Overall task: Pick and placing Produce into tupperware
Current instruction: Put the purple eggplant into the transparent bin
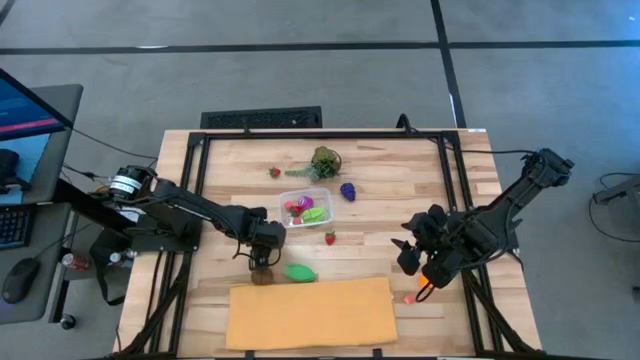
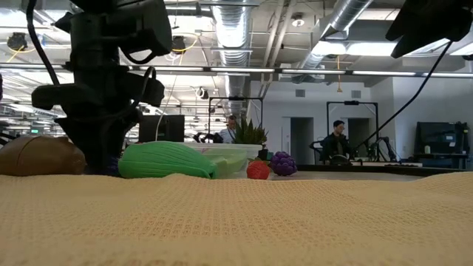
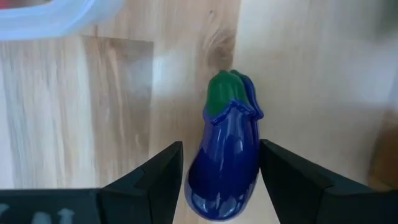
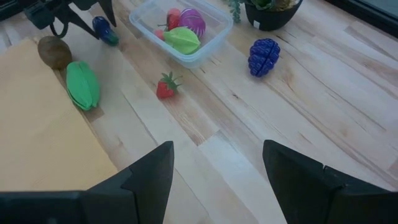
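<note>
Where the high view looks down on the bench, the left hand sits low near the middle, just below the tub and above a brown piece. A green piece lies beside that, at the edge of the tan sheet. Tub holds red, pink and green pieces. 1 strawberry lies just below the tub, another up left; grapes to the tub's right; leafy bunch above it. Right hand hovers at bench right, an orange piece close by it and a pink one on the wood just below.

Low view: sheet fills the foreground. Behind it, left to right: brown piece, left arm's dark bulk, green piece, tub, strawberry, grapes. 2 people sit far back in the room.

Left wrist view: fingers stand apart on either side of a blue eggplant with a green cap, lying on the wood. Small gaps show on both sides; not clamped. Tub corner beyond.

Right wrist view: fingers spread wide, nothing between them. Past them strawberry, tub, grapes, green piece, brown piece, and the left hand over the eggplant.
</note>
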You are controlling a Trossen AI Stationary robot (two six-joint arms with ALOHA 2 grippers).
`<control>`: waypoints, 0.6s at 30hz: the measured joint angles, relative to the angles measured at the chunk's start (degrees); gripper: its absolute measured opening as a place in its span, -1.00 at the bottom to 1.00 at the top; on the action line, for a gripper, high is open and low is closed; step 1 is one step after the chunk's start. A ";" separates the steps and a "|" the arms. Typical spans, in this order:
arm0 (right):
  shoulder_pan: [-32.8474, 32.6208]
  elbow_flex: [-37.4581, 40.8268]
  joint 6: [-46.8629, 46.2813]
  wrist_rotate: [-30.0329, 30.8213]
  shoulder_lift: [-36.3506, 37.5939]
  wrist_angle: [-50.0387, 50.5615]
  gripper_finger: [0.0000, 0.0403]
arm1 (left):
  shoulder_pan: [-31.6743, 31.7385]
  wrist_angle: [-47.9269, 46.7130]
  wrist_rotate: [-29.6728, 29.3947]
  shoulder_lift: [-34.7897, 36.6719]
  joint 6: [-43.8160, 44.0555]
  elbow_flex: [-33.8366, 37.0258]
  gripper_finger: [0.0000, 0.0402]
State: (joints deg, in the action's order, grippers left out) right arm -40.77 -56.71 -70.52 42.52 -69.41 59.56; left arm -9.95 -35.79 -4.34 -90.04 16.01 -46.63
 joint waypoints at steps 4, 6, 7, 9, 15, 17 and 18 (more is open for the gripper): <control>0.00 0.00 0.00 0.00 0.00 -0.01 0.19 | 0.83 0.00 0.37 0.00 -0.96 0.00 0.00; 0.00 0.00 0.00 0.00 0.00 0.01 0.19 | 1.11 0.05 0.48 0.00 -1.05 0.00 -0.02; 0.00 0.00 0.00 0.00 0.00 0.01 0.19 | 1.25 0.05 0.48 0.00 -1.07 0.00 -0.03; 0.00 0.00 0.00 0.00 0.00 0.01 0.19 | 1.61 0.07 0.56 0.00 -1.46 0.00 -0.06; 0.00 0.00 0.02 0.00 0.00 0.01 0.19 | 1.86 0.26 0.50 0.00 -1.97 0.00 -0.19; 0.00 0.00 0.02 0.00 0.00 0.01 0.19 | 1.83 0.35 0.45 0.00 -1.97 -0.02 -0.23; 0.00 0.00 0.02 0.00 0.00 0.01 0.19 | 1.83 0.35 0.13 0.00 -1.97 -0.04 -0.24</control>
State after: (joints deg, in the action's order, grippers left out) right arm -40.77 -56.71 -70.50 42.52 -69.41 59.57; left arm -8.12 -35.44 -4.21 -90.04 14.04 -46.67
